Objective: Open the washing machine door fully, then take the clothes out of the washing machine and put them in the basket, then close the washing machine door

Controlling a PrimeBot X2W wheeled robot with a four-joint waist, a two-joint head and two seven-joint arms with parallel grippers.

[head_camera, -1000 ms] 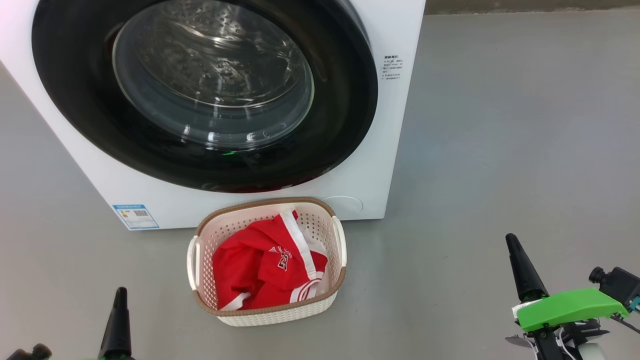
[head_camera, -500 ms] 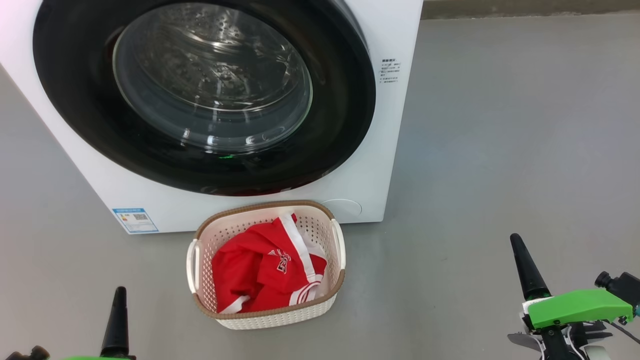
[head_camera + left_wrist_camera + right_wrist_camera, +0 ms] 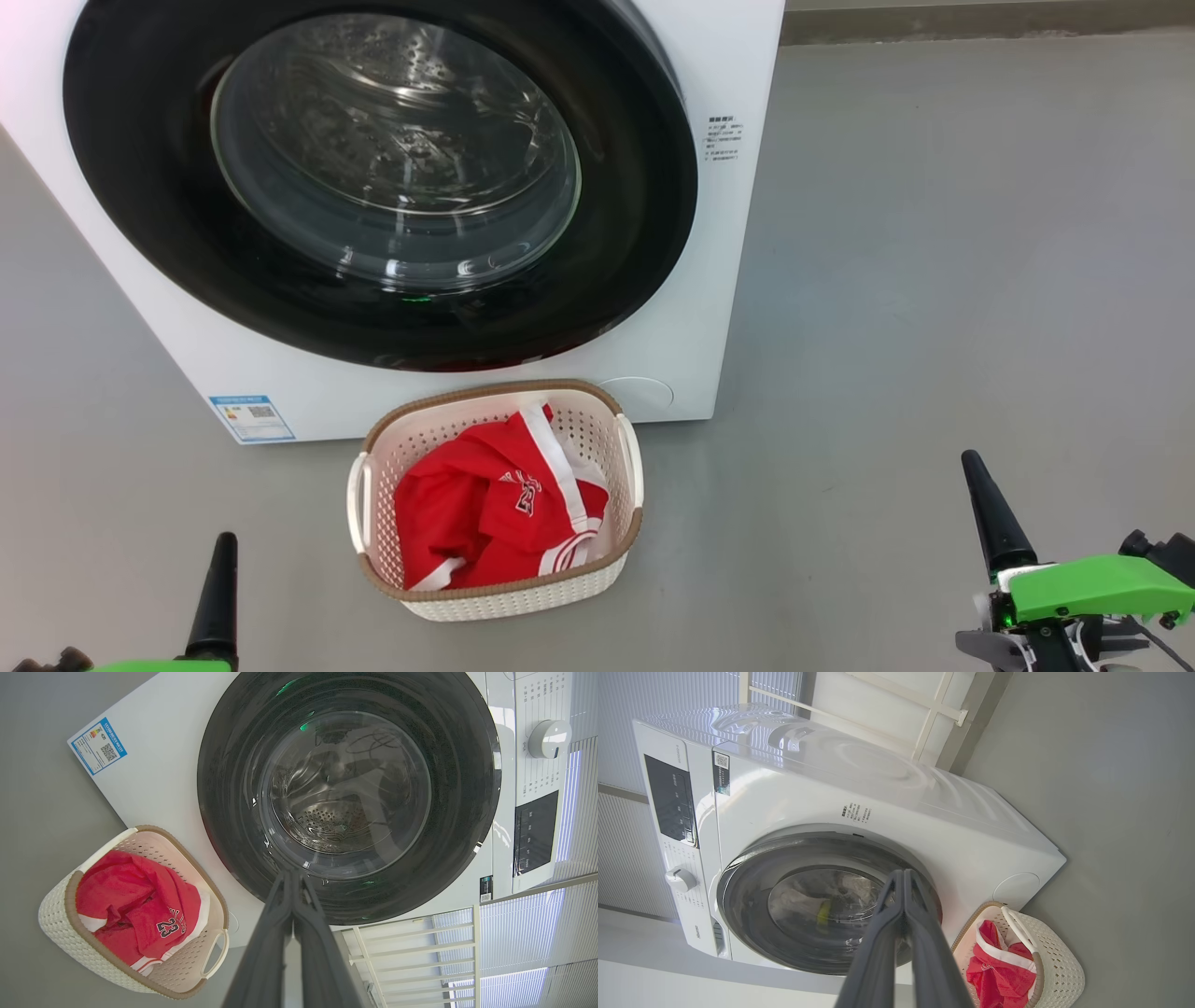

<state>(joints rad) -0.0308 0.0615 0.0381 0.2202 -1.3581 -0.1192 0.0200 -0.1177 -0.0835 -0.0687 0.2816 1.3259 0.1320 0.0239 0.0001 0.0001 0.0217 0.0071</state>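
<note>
Door: the washing machine door (image 3: 383,177) fills the upper left of the head view, lying flush against the washing machine (image 3: 691,308). It looks shut, though whether it has caught cannot be told.
Clothes: the red clothes (image 3: 476,523) lie heaped in the basket (image 3: 504,602) at lower centre, on the floor (image 3: 934,280) just in front of the machine.
End effectors: the left end effector (image 3: 222,551) is at lower left and the right end effector (image 3: 976,467) at lower right. Both are closed on nothing and well apart from everything.
Risk: a door that has not caught could swing back out. A garment may also be left in the drum, because glare on the glass hides the inside.
</note>
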